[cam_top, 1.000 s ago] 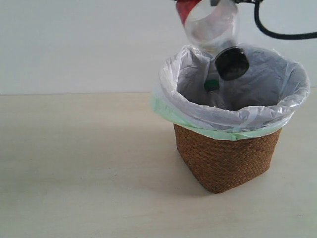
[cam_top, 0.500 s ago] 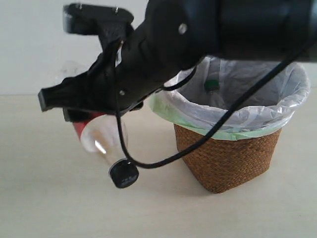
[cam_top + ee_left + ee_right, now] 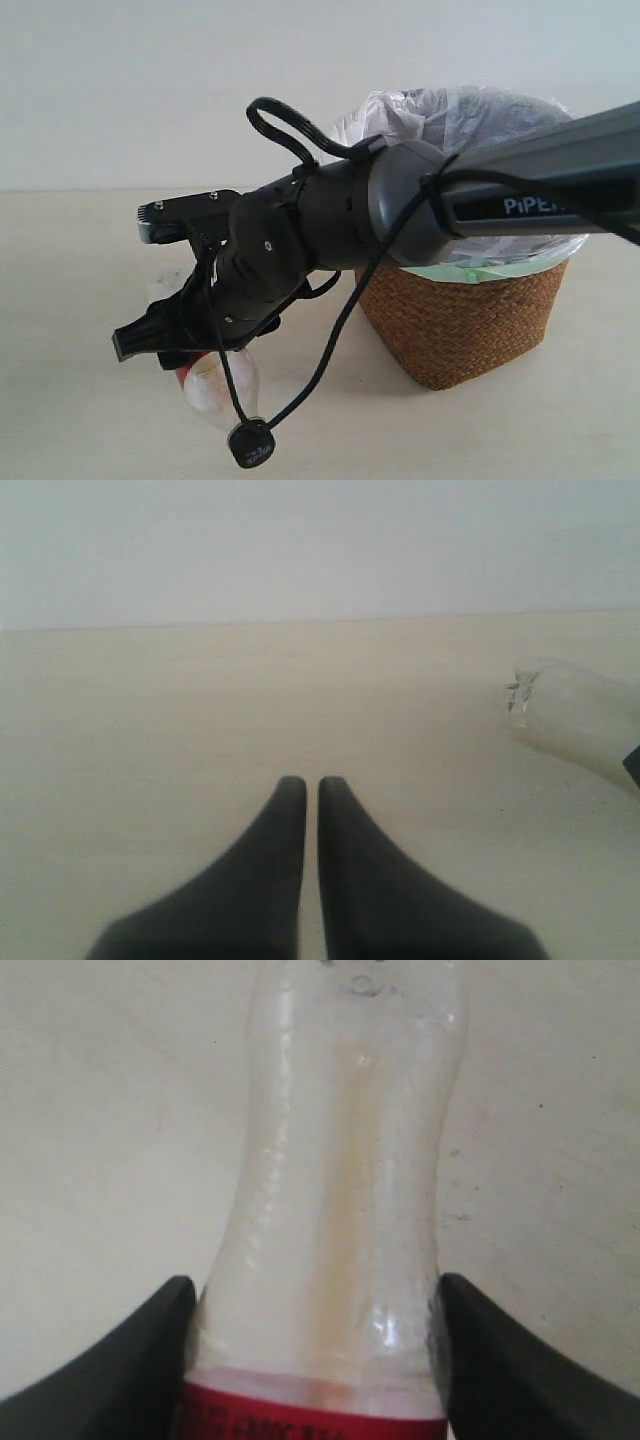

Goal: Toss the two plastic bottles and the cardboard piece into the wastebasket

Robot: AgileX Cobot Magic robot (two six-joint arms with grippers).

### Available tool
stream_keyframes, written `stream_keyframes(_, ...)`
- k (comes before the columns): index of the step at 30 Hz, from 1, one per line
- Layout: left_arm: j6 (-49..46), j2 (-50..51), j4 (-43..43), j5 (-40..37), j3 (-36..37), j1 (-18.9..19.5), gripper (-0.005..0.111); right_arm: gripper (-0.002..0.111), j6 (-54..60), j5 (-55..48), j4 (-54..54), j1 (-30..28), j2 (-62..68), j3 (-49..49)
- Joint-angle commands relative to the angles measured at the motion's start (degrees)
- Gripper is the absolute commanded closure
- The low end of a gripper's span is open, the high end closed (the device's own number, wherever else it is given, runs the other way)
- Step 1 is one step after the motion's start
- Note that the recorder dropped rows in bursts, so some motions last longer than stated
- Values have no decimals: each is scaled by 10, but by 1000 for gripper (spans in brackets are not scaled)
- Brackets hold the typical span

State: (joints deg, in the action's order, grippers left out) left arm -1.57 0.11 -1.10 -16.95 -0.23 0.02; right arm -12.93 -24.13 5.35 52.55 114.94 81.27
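Note:
My right gripper [image 3: 315, 1360] is shut on the slim clear bottle [image 3: 345, 1160], its fingers [image 3: 150, 1360] pressing both sides just past the red label. In the exterior view this bottle [image 3: 215, 380] hangs black cap [image 3: 250, 443] down, close over the table, left of the wastebasket [image 3: 460, 320]; whether the cap touches the table I cannot tell. The right gripper [image 3: 185, 350] has reached across to that side. My left gripper [image 3: 311, 780] is shut on nothing, low over bare table, with a clear bottle end [image 3: 570, 715] off to one side. The green-capped bottle and the cardboard piece are hidden.
The black right arm [image 3: 400, 210] stretches across in front of the basket and hides most of its opening. The white bag liner [image 3: 450, 115] puffs up above the rim. The pale wooden table [image 3: 90, 300] runs to a white wall behind.
The right arm has carried the red-label bottle from above the basket's opening out to the left and down near the table. The green cap seen inside the basket is now hidden by the arm.

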Motion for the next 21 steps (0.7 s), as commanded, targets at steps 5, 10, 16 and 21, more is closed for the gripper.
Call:
stream_keyframes(5,-2,-1,-1,0,2,2,103,27,15,13,-1,0,-6,0)
stream_keyframes(10,-2,-1,-1,0,2,2,103,31,15,12,-1,0,-6,0)
stream_keyframes(16,-2,-1,-1,0,2,2,103,59,30,11,-3,0,-47,0)
stream_keyframes(21,-2,-1,-1,0,2,2,103,105,49,-4,-8,0,-124,0)
